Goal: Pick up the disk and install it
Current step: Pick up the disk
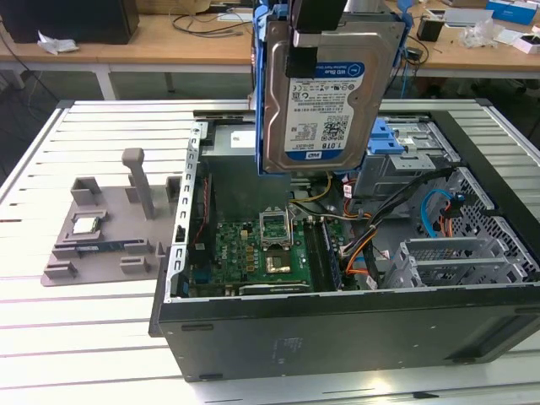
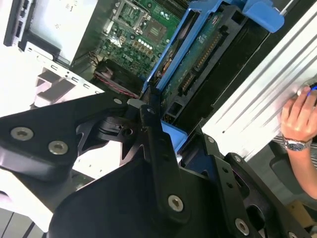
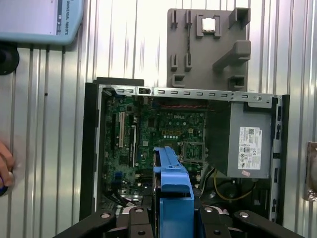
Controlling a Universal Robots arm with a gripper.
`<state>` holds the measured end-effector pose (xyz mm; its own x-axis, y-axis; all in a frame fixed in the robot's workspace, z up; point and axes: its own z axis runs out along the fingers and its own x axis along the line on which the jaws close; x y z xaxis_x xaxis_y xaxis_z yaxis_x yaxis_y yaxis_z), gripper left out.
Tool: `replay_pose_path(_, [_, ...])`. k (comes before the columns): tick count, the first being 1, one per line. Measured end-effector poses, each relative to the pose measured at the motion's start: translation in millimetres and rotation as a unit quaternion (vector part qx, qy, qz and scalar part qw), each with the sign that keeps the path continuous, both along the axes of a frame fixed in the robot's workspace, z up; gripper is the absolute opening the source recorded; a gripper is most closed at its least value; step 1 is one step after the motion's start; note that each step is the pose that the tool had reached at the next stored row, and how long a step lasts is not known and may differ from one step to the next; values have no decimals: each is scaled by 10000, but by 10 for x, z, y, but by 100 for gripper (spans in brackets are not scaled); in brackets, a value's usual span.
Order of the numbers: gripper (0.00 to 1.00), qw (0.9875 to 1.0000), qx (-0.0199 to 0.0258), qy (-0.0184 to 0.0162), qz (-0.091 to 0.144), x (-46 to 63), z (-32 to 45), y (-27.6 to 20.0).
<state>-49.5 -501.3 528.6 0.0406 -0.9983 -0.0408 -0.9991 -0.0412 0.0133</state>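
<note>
The disk [image 1: 325, 93], a silver-grey hard drive with a white-and-blue label in a blue carrier bracket, hangs upright above the open computer case [image 1: 337, 329]. My gripper [image 1: 321, 34] is shut on its upper end, black fingers clamping the bracket. In the first wrist view the disk's blue bracket edge [image 3: 171, 186] runs out from my gripper [image 3: 171, 220] over the motherboard [image 3: 148, 134]. In the second wrist view the disk's circuit-board side [image 2: 203, 54] faces the camera, held between the black fingers [image 2: 151, 116].
A grey drive cage with a blue latch [image 1: 390, 139] stands at the case's far side, towards the exterior view's right. A grey fixture [image 1: 101, 228] holding a small CPU chip [image 1: 84, 224] lies beside the case. A person's hand [image 2: 299, 119] rests on the slatted table [image 1: 84, 321].
</note>
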Motion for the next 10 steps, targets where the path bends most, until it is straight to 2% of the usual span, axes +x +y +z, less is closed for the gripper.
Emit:
replay_pose_path(4, [37, 10000, 7, 0, -28, 13, -5, -111])
replay_pose_path(7, [37, 10000, 7, 0, -35, 54, -8, -148])
replay_pose_path(10, [37, 10000, 7, 1, -34, 142, -9, -150])
